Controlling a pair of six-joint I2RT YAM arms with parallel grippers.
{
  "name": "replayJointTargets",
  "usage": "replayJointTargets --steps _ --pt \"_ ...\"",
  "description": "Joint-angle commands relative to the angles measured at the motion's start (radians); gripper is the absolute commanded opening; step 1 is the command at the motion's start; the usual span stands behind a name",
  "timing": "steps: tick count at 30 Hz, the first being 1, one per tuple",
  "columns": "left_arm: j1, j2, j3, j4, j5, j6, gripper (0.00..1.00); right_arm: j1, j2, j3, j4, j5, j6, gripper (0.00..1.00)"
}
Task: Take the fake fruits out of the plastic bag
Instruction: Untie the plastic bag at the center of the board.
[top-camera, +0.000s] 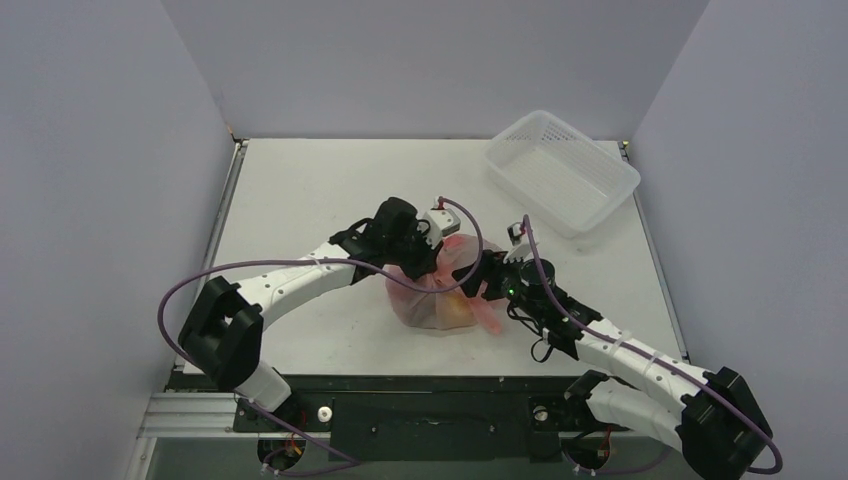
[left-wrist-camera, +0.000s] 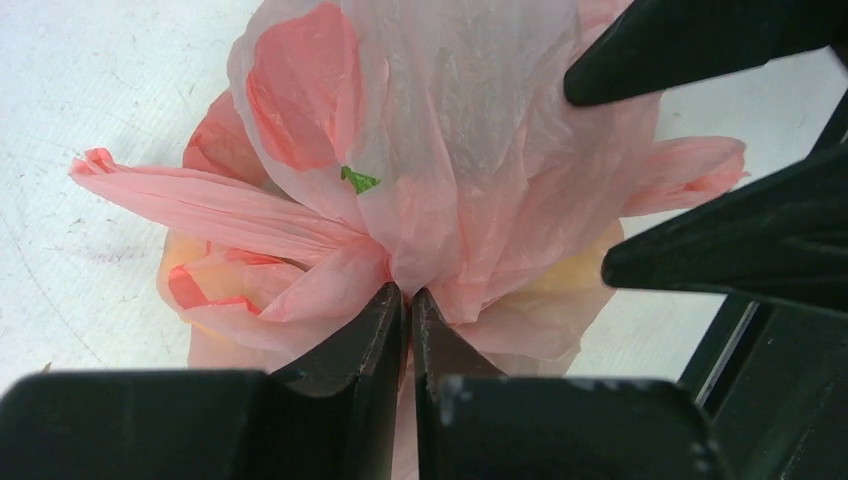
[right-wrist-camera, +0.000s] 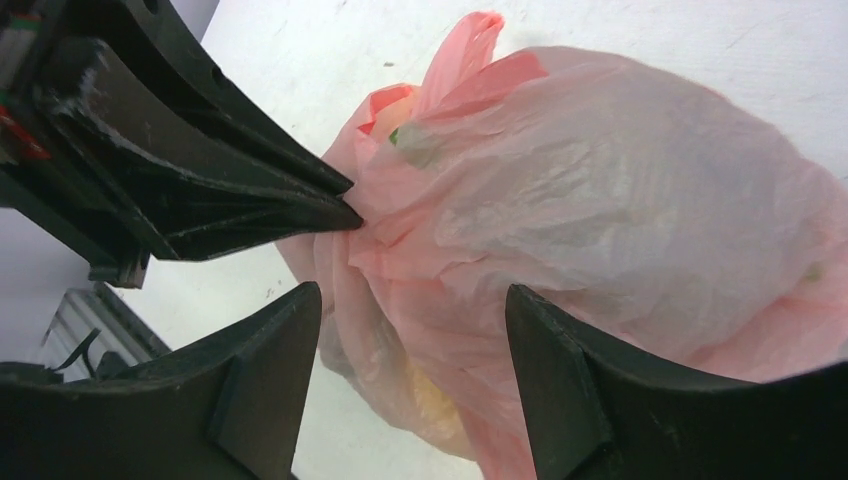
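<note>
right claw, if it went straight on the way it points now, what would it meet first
The plastic bag: its bunched pink film sits between the open jaws of the right claw, so it would likely press into that first. The left claw pinches the same gather close by, though depth is unclear.

Noted plastic bag (top-camera: 430, 300) on table (top-camera: 300, 190), near the middle, between both grippers. Found left gripper (left-wrist-camera: 408, 300) at its far-left side, pinched on the gathered neck; right gripper (right-wrist-camera: 412, 295) at its right, jaws straddling the film. Located basket (top-camera: 562, 170) at far right corner, well apart.
</note>
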Motion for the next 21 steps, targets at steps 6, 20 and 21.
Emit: replayJointTargets --steps 6,20,21 --pt "-0.006 -0.141 -0.033 0.088 0.049 -0.007 0.01 0.061 0.087 0.037 0.136 0.024 0.118 0.62" --pt "-0.004 -0.161 -0.025 0.042 -0.185 0.009 0.48 0.020 0.039 0.061 0.011 0.095 0.058 0.61" --pt "-0.005 -0.160 -0.023 0.034 -0.206 0.008 0.50 0.019 0.034 0.071 -0.002 0.097 0.045 0.61"
